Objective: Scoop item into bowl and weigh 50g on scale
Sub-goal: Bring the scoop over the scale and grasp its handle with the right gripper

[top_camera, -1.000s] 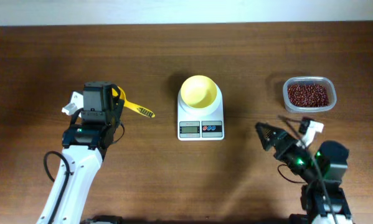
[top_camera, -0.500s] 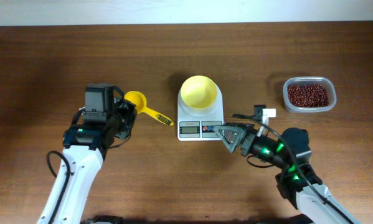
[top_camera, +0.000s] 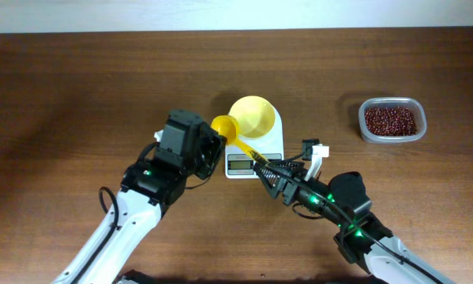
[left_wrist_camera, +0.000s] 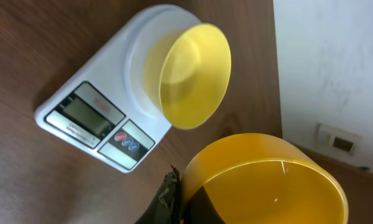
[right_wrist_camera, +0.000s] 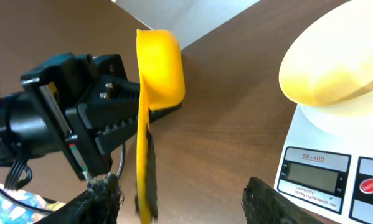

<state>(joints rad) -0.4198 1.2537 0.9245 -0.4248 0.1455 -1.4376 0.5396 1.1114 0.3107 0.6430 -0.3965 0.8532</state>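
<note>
The pale-yellow bowl (top_camera: 252,115) stands empty on the white scale (top_camera: 254,161); both also show in the left wrist view, bowl (left_wrist_camera: 195,74) and scale (left_wrist_camera: 93,115). The beans (top_camera: 391,120) lie in a clear tub at the right. My left gripper (top_camera: 209,147) is shut on the cup of an empty yellow scoop (top_camera: 225,127), held up left of the bowl. The scoop's handle points toward my right gripper (top_camera: 269,172). In the right wrist view the handle (right_wrist_camera: 146,174) hangs between my right gripper's (right_wrist_camera: 180,196) open fingers, touching neither.
The clear rectangular tub (top_camera: 413,132) stands at the right, well away from both arms. The scale's display and buttons (right_wrist_camera: 314,174) face the front edge, just left of my right gripper. A white wall (left_wrist_camera: 335,62) lies behind the table.
My left arm has carried the scoop right, from left of the scale to beside the bowl. My right arm has moved left, and its open fingers now sit on either side of the scoop's handle.
</note>
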